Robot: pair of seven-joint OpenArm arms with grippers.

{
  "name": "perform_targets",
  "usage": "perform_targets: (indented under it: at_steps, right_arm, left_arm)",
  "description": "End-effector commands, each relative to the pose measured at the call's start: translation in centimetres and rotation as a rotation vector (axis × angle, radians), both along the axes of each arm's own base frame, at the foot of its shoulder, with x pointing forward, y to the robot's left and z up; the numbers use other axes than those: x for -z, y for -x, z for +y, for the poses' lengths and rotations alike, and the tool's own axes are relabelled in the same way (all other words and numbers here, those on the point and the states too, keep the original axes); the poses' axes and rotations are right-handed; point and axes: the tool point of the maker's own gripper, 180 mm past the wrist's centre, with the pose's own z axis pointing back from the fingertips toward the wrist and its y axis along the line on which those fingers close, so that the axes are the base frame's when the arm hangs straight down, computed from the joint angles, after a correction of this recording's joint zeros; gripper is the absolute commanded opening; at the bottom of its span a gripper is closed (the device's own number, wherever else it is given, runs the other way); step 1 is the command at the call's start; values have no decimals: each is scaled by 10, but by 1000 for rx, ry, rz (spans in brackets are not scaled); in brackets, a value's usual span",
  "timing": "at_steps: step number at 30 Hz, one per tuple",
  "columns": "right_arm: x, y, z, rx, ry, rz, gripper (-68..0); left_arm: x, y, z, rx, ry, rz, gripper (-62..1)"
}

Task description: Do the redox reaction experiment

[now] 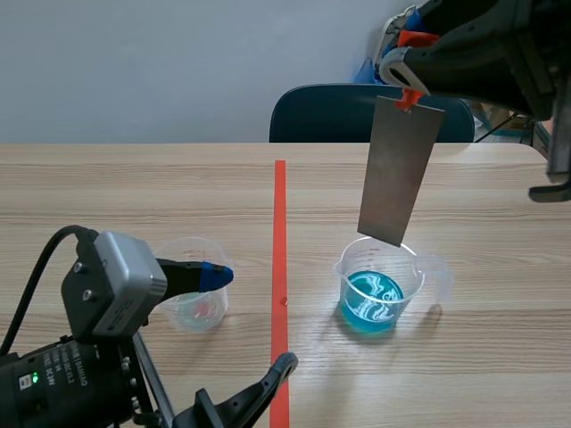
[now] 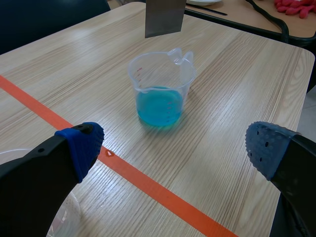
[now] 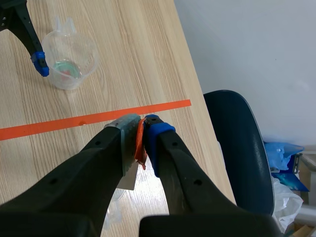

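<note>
Scene: metal plate (image 1: 400, 169) is held clamped by R gripper (image 1: 403, 87), hung upright just above blue-liquid beaker (image 1: 379, 285) on tabletop (image 1: 134, 187).
L wrist: L gripper (image 2: 175, 148) fingers are spread wide, nothing held.
R wrist: fingers are pinched on red-orange clip at plate's top edge.

Metal plate (image 1: 400, 169) hangs from the right tool (image 3: 142, 143) directly over the beaker of blue liquid (image 1: 379, 290), lower edge near the rim, obstructing entry from above. Bare counter (image 1: 482, 357) surrounds the beaker. Left tool (image 2: 175, 148), fingers spread wide, sits just beside the small clear cup (image 1: 194, 301). Unobstructed counter lies between cup and beaker.
</note>
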Motion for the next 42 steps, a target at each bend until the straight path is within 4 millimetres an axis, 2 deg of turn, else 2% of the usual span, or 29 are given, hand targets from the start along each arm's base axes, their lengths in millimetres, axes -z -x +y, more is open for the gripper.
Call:
perform_targets:
  at_steps: [1, 42]
  right_arm:
    - [-8, -1, 1, -5, -8, -29, -669]
    - [-9, 0, 2, -11, -16, -32, -669]
  left_arm:
    - [-10, -3, -3, -4, 30, -25, 8]
    - [-10, -3, -3, -4, 30, -25, 8]
